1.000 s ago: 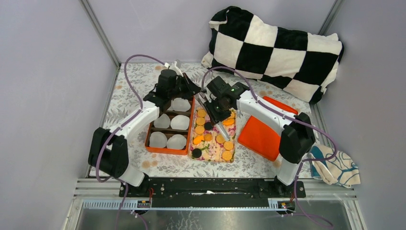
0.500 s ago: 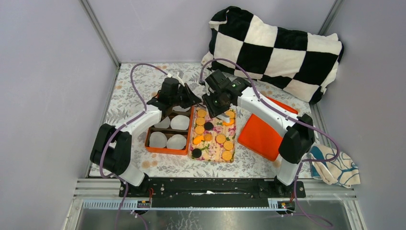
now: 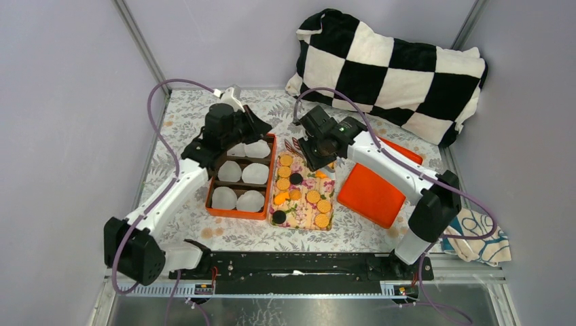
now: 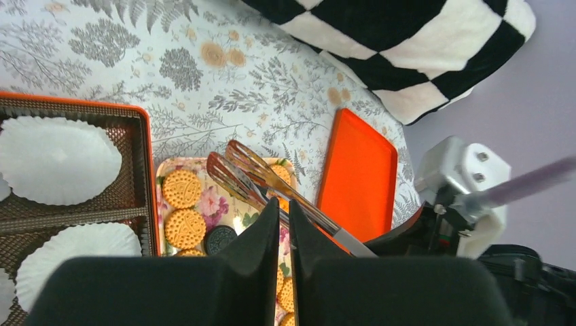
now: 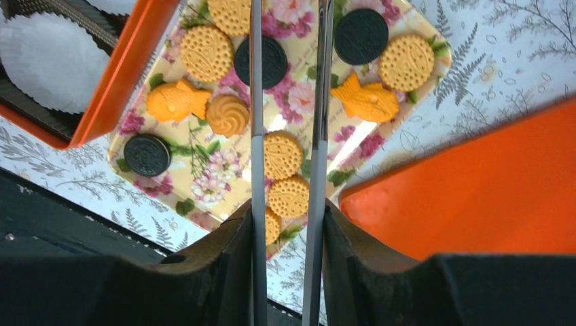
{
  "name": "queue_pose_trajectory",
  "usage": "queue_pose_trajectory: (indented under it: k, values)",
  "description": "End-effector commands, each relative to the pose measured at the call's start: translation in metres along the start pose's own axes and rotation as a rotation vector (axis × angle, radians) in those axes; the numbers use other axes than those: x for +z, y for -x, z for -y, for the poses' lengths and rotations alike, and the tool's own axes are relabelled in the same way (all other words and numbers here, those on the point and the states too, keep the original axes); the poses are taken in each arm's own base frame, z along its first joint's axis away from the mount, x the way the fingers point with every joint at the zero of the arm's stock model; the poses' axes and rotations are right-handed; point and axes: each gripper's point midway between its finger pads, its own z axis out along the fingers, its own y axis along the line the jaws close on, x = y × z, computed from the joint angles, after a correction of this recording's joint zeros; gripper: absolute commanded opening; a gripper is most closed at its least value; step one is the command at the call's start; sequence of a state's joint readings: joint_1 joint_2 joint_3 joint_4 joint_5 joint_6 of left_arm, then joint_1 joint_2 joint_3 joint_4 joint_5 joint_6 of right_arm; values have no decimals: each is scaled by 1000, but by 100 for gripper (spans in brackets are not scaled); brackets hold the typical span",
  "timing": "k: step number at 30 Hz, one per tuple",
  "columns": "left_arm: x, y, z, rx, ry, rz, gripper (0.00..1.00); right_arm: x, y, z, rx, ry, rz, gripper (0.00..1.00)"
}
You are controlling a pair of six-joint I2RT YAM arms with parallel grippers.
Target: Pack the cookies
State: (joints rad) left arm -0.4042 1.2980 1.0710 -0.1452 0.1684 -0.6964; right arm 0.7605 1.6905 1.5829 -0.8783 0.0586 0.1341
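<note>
The cookies (image 5: 284, 155) lie on a flowery tray (image 3: 331, 219) in the middle of the table (image 3: 176, 136); most are golden and a few are black. My right fingers (image 5: 289, 224) grip a pair of metal tongs (image 5: 257, 102) that reach out above the cookies, with their two arms apart. My left fingers (image 4: 280, 231) are almost pressed together and hold nothing. They hang over the orange box (image 3: 236, 212) with white paper cups (image 3: 255, 173), just beside the tray. An orange lid (image 3: 370, 197) lies on the tray's other side.

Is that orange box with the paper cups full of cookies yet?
No. The orange box holds only empty white paper cups; the cookies lie on the flowered tray.
</note>
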Motion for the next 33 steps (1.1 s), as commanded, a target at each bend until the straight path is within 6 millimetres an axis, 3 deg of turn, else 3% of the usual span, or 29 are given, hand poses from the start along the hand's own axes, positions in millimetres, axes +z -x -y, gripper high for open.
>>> queue_pose_trajectory:
  k: [1,10,23,27,33]
  values:
    - [-11,-1,-10,44,64,-2,13,-23,-7,8,9,-51,50,40]
    - [-12,-22,-12,6,30,-61,13,-31,-60,4,18,-51,-27,49]
    - [-21,-36,-14,-27,15,-88,13,-29,-125,-27,-37,-3,-151,48]
    - [-22,-37,-14,-31,11,-84,13,-18,-128,-33,-39,-2,-155,49]
    - [-24,-35,-15,-22,19,-74,13,-2,-114,-32,-63,-45,-137,49]
